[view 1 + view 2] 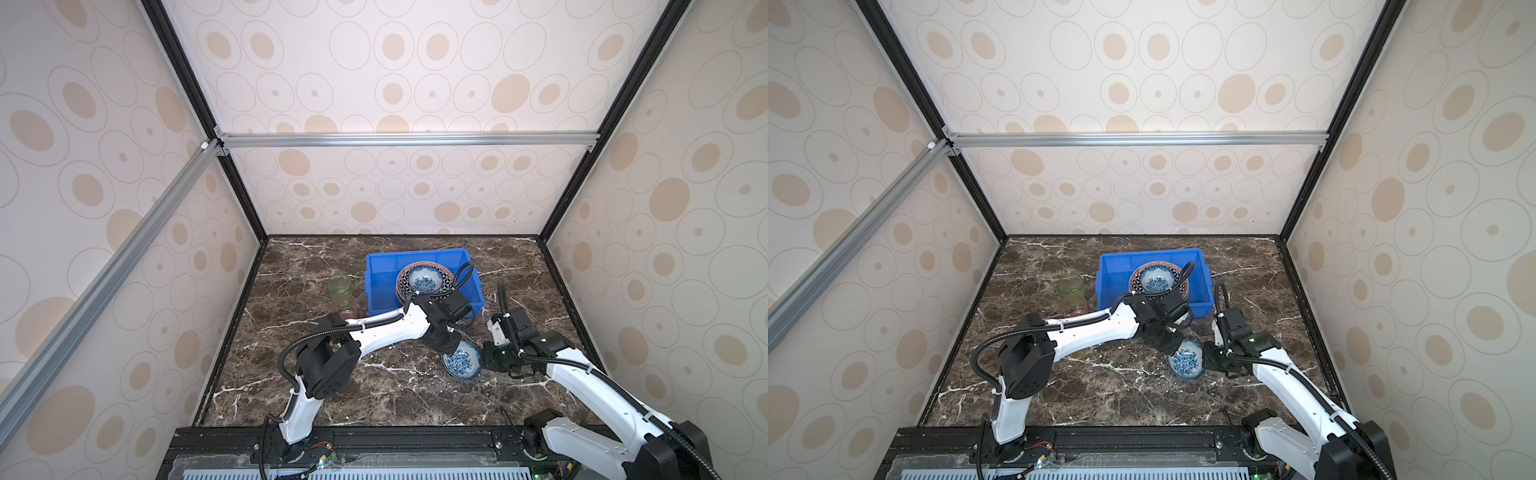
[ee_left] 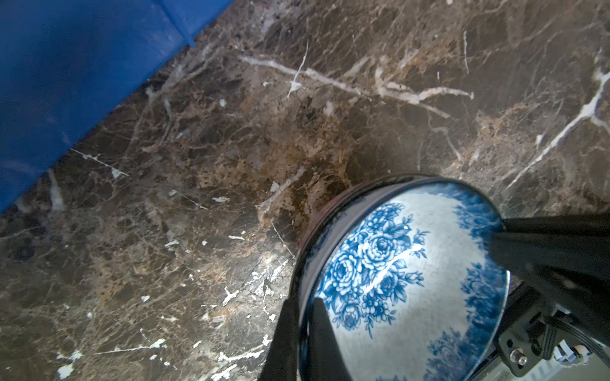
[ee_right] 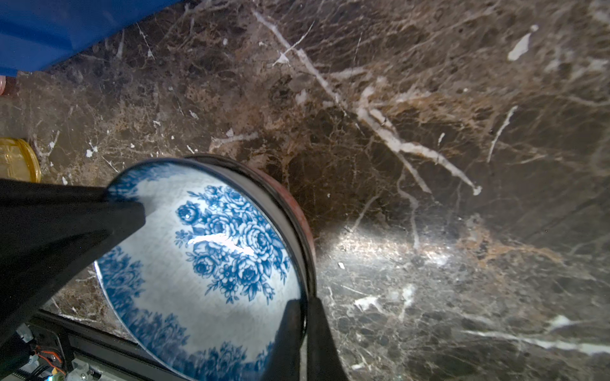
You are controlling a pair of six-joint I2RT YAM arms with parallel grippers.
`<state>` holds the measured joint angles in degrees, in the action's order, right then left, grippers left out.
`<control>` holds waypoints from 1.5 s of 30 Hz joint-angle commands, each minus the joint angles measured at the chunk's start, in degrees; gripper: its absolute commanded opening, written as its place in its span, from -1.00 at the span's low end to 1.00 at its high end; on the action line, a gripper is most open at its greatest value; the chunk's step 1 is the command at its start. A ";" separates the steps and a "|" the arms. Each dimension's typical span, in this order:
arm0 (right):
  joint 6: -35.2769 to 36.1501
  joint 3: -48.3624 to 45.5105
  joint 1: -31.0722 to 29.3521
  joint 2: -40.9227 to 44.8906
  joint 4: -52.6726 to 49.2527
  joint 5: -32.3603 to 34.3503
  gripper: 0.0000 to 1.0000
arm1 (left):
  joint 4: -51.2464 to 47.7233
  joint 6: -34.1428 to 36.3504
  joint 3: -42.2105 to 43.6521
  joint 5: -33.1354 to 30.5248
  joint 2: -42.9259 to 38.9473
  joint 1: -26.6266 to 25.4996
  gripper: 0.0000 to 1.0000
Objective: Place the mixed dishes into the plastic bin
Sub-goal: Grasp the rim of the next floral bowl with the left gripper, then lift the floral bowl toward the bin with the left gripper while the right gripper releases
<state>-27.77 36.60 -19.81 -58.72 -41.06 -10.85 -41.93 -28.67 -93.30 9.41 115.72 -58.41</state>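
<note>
The marble table (image 1: pixel 374 399) carried the blue bin (image 1: pixel 380 270) at upper centre, with plates (image 1: pixel 444 286) and a flowered bowl (image 1: pixel 424 280) inside. Below it, right of centre, a second flowered bowl (image 1: pixel 462 360) was held tilted, the left gripper (image 2: pixel 302 308) and right gripper (image 3: pixel 305 305) each clamped on its rim.

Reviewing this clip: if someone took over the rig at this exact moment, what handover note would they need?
Grippers: the left gripper is shut on one rim of the held bowl. The right gripper is shut on the opposite rim of the same bowl.
Position: the held bowl is tilted, in front of the blue bin and not in it.
Done: the stacked plates lie in the bin, with a second floral bowl on top.
Left: the held bowl; the green cup and pink cup on the table left of the bin; and the yellow cup, partly seen by the left arm.
</note>
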 commanded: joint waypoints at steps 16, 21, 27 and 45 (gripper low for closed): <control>0.13 -0.04 -0.23 5.82 -2.27 3.65 -0.43 | -1.74 0.73 -2.60 -2.11 -1.25 -0.99 -1.00; -0.12 0.65 -0.23 6.86 -2.60 3.62 -0.42 | -0.27 0.54 -2.59 -2.09 -2.40 -0.94 -1.00; -0.22 1.54 -0.23 7.25 -3.32 3.56 -0.42 | 0.69 0.72 -2.51 -2.74 -4.30 -0.78 -1.00; -1.08 2.84 -0.23 9.36 -3.93 2.95 -0.42 | 2.51 -0.69 1.01 -6.44 -10.76 0.57 -1.00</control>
<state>-28.25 38.35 -19.88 -49.95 -42.41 -8.91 -40.34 -28.67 -91.92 4.73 108.57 -58.19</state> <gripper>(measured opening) 0.290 0.059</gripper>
